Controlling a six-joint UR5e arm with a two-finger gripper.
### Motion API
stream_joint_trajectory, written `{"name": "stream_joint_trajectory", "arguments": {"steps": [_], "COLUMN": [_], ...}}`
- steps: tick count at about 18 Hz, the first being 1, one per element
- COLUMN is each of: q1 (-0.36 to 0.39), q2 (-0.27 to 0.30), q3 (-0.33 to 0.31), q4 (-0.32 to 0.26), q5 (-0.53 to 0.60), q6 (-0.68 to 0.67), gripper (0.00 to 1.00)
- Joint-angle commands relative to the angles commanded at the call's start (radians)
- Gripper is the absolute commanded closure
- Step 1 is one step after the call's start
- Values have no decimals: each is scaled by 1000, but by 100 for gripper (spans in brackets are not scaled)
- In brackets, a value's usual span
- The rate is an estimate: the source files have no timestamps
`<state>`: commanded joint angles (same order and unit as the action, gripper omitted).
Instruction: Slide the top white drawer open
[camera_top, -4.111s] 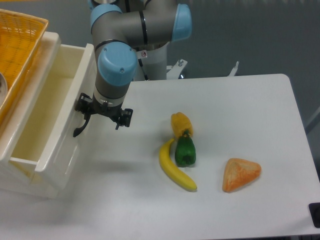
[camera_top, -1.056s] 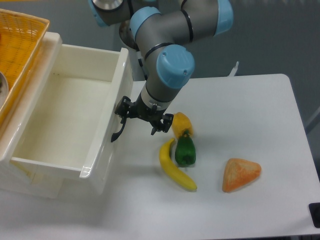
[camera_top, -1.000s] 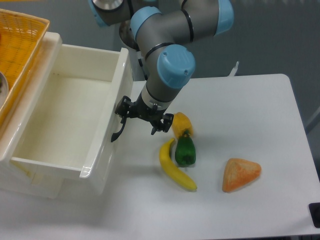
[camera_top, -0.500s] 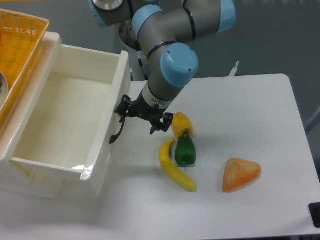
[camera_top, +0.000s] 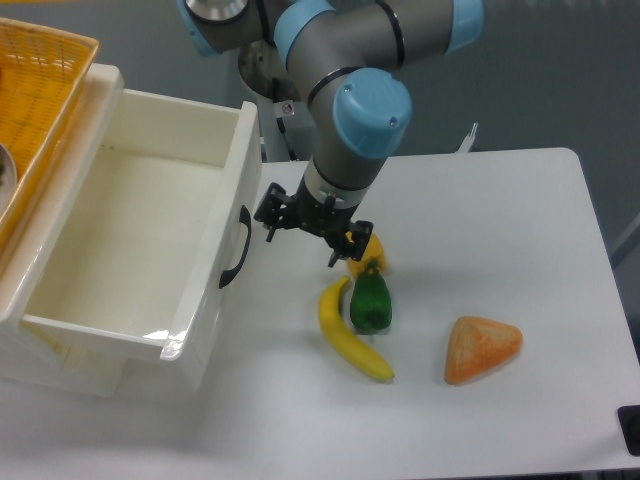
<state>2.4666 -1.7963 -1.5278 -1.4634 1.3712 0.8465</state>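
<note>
Having let go of the handle (camera_top: 236, 248), I see my gripper (camera_top: 304, 226) now clear, fingers spread and empty beside the drawer (camera_top: 130, 260), which sits pulled far out at left, so I judge the opening done.

Top white drawer (camera_top: 130, 240) pulled far out at frame left, black handle (camera_top: 238, 248) free on its front. Gripper (camera_top: 303, 236) at centre, apart from the handle, jaws spread. Right of centre: banana (camera_top: 352, 333), green pepper (camera_top: 370, 301), yellow pepper (camera_top: 366, 252), orange wedge (camera_top: 482, 348).
</note>
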Motion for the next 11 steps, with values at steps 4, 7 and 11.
{"name": "stream_joint_trajectory", "arguments": {"steps": [4,7,11], "q1": [20,47,74], "q2": [-3,-3,3], "q3": [3,-5,-8], "q4": [0,34,32], "q5": [78,86,101], "q6": [193,230,230], "gripper": [0,0,0]}}
